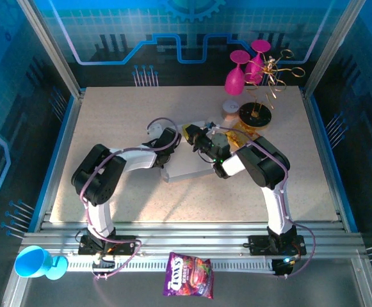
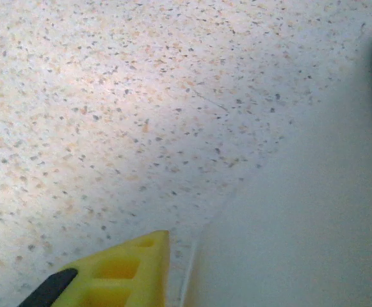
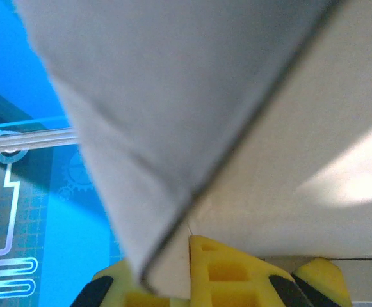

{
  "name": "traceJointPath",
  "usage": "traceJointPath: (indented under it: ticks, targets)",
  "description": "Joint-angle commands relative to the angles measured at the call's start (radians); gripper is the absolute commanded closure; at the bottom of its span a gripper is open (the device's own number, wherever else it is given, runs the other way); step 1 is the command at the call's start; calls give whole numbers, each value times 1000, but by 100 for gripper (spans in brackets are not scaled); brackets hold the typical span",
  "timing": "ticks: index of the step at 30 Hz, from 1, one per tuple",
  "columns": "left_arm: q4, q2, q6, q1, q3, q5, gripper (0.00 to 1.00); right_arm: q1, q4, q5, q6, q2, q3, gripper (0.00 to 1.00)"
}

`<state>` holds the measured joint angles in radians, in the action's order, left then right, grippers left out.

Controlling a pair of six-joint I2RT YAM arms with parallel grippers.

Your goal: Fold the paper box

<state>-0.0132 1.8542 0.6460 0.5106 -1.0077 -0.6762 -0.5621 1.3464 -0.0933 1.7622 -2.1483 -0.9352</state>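
Note:
The paper box is light-grey cardboard lying mid-table between the two arms. My left gripper is low at its left edge. In the left wrist view one yellow finger rests on the speckled table just left of a box panel; the other finger is hidden, so its state is unclear. My right gripper comes in from the right. In the right wrist view this gripper is shut on a raised box flap, whose edge is pinched between the yellow fingers.
Two pink goblets, a gold wire stand and a small jar stand at the back right. A golden foil packet lies behind the right wrist. A purple candy bag and a blue cup sit on the front rail.

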Motion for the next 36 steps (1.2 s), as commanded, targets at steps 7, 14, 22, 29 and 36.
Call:
traceJointPath:
  ticks: [7, 14, 22, 29, 36]
  targets:
    - [-131, -135, -132, -79, 134, 112, 54, 8, -53, 14, 11, 18, 12, 100]
    - [-200, -165, -179, -103, 165, 170, 53, 8, -70, 12, 8, 25, 7, 100]
    - [-193, -140, -184, -108, 156, 191, 97, 7, -80, 13, 15, 32, 6, 100]
    - [-9, -134, -165, -113, 92, 144, 100, 8, -257, 78, -29, 186, 50, 50]
    - [168, -219, -153, -154, 56, 208, 100, 30, -672, 109, -115, 492, 76, 21]
